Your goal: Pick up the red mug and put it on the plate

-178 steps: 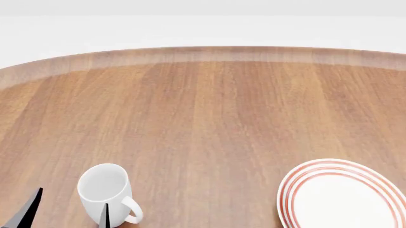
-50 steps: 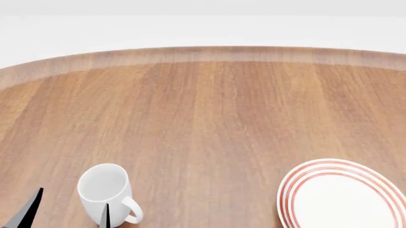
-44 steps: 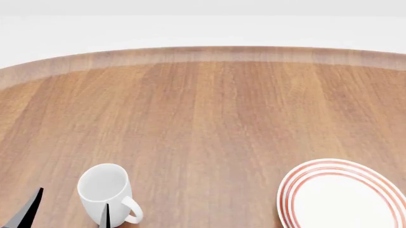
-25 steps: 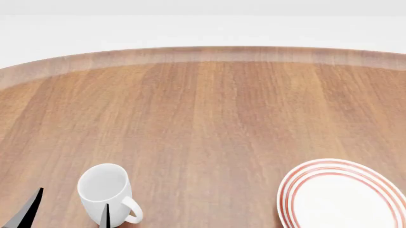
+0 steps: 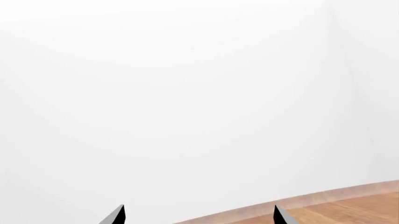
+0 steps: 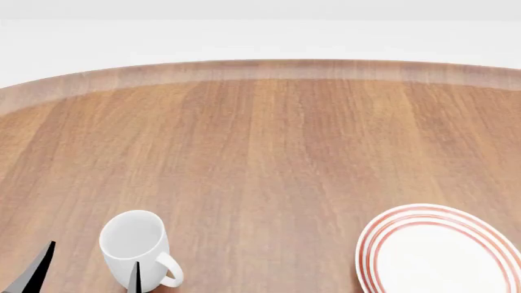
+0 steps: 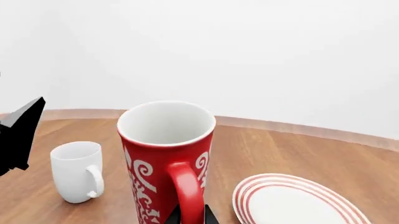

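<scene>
The red mug (image 7: 163, 158), tall with white swirls and a white inside, stands upright close to the right wrist camera. My right gripper (image 7: 188, 217) is shut on its red handle (image 7: 186, 191), with a dark jaw tight against each side. The mug's base is cut off, so I cannot tell whether it touches the table. The plate (image 7: 249, 198), white with red rings, lies just beside the mug; in the head view it (image 6: 370, 244) is at the near right. The head view shows neither the red mug nor the right gripper. My left gripper (image 6: 89, 271) is open at the near left.
A plain white mug (image 6: 134, 244) stands at the near left, just beyond the left gripper's right fingertip as the head view shows it; this white mug (image 7: 76, 170) is on the red mug's other side from the plate. The round wooden table (image 6: 269, 152) extends far ahead.
</scene>
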Motion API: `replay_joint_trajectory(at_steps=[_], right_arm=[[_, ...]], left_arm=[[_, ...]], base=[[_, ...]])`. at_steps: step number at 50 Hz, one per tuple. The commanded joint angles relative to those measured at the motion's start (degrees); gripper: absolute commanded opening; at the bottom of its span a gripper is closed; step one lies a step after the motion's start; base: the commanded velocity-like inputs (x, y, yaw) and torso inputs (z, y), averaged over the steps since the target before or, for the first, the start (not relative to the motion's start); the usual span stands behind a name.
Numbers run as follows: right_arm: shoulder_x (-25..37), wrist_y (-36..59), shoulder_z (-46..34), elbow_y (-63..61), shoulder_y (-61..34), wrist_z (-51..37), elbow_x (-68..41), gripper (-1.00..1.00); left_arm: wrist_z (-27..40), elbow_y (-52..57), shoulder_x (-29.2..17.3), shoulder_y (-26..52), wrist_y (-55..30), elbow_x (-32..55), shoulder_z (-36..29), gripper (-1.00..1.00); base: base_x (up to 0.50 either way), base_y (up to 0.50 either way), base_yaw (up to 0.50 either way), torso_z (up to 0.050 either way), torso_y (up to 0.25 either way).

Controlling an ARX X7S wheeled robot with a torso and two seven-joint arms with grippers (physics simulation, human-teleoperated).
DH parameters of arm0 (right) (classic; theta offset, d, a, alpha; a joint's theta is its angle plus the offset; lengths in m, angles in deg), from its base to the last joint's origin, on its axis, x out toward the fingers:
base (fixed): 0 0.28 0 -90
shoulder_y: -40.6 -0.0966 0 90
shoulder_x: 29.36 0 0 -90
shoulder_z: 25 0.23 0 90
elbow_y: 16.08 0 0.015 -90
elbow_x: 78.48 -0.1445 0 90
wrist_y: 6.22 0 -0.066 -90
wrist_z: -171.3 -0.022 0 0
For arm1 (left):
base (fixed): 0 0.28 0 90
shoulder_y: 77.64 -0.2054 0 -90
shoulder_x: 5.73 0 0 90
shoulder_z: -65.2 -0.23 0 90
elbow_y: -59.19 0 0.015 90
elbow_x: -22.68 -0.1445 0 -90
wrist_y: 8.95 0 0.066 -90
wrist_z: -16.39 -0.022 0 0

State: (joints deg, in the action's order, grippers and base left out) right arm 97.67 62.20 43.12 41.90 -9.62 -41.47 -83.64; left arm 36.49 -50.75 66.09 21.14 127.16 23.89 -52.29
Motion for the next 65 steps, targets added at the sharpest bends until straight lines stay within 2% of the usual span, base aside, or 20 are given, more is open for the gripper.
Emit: replay_joint_trajectory(at_steps=[1, 19, 31, 53, 65], right_arm=[[2.86, 7.65, 3.89, -9.37, -0.66, -2.81, -5.08, -1.0], [7.56, 26.07, 9.76, -19.98, -10.02, -9.2, -19.83, -1.0], [12.56, 34.23, 16.42, -24.22, -14.98, -15.22, -30.79, -1.0], [16.89, 45.36, 18.47, -23.28, -26.76, -23.34, -43.98, -1.0], [16.74, 48.38, 17.63, -20.91, -32.0, -25.28, -47.52, -1.0]], left_arm=[[0.06, -0.1, -0.07, 0.08, 0.2, 0.07, -0.17, 1.0], [0.22, -0.25, -0.1, 0.15, 0.5, 0.41, -0.35, 1.0], [0.34, -0.47, -0.11, 0.25, 0.93, 0.45, -0.47, 1.0], [0.83, -0.66, -0.13, 0.33, 1.27, 0.25, -0.54, 1.0], [0.81, -0.77, -0.21, 0.42, 1.49, 0.34, -0.74, 1.0]], base=[[0.0, 0.0, 0.0, 0.0, 0.0], [0.0, 0.0, 0.0, 0.0, 0.001], [0.0, 0.0, 0.0, 0.0, 0.0], [0.0, 0.0, 0.0, 0.0, 0.0], [0.0, 0.0, 0.0, 0.0, 0.0]])
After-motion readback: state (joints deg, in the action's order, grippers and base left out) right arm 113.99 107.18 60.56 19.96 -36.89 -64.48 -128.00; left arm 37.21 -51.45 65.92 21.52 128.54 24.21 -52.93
